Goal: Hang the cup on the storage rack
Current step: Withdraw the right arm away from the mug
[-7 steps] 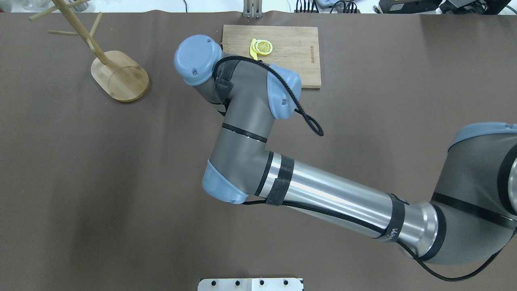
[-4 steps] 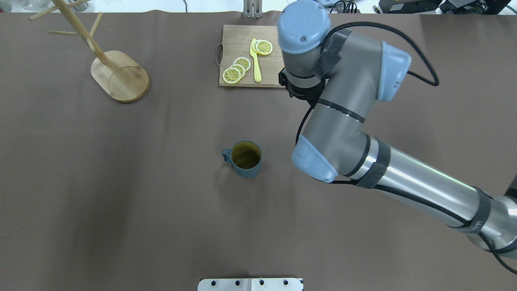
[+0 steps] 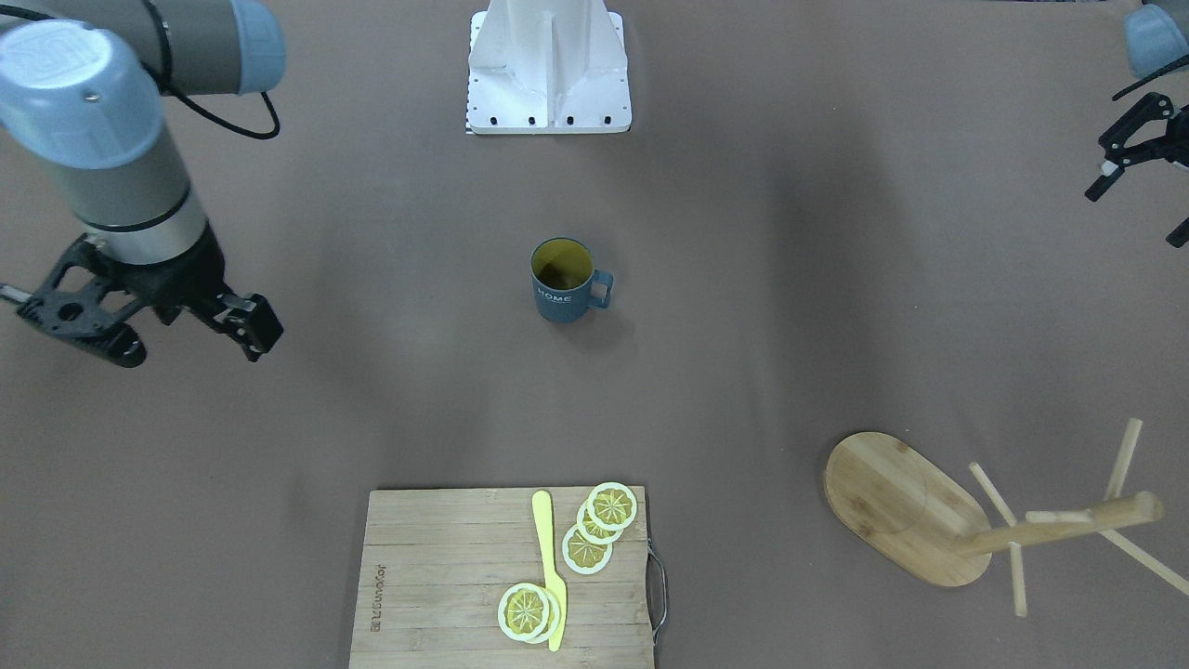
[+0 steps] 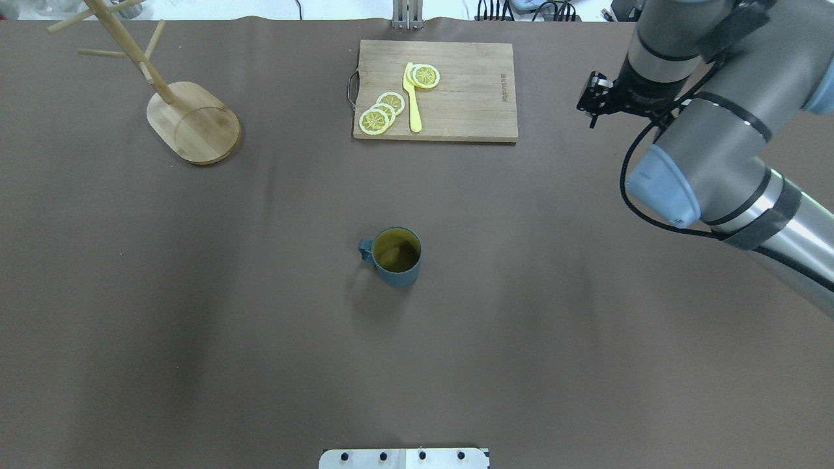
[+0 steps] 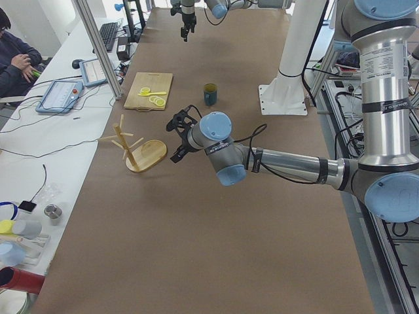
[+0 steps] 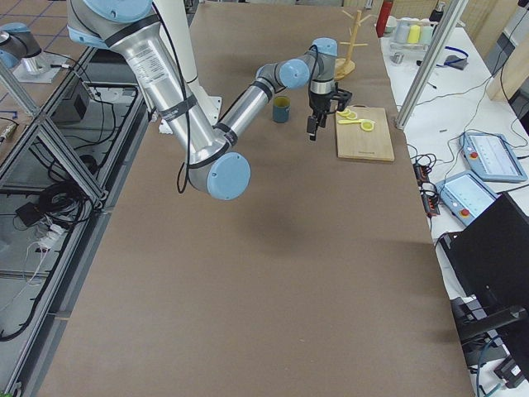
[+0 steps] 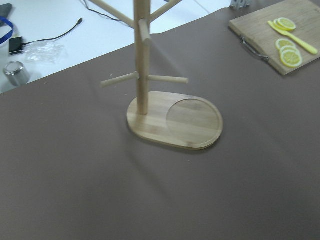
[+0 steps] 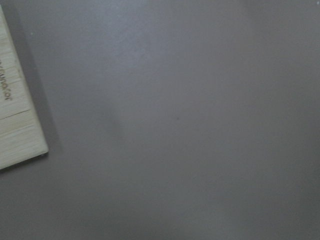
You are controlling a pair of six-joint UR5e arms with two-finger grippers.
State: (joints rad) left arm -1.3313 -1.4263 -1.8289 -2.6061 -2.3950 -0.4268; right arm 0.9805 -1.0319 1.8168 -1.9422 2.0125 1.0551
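Hazards from this state: neither end effector holds the cup (image 3: 562,279), so the grasp has yet to be made. A finger that strikes the rim instead of straddling the wall can tip the cup or push it across the surface (image 4: 195,312). A grasp that covers the handle leaves no loop free for a peg. At the storage rack (image 3: 896,506), the pegs are thin and the base is probably light. A misaligned handle can shove the rack or slip off a peg.

Position: the cup stands upright mid-surface, handle toward the robot's left. The right end effector (image 3: 190,344), jaws spread and empty, hangs well apart from it toward the robot's right, beside the cutting board (image 4: 469,91). The left end effector (image 3: 1138,209), likewise spread and empty, hangs near the rack, well apart from the cup.
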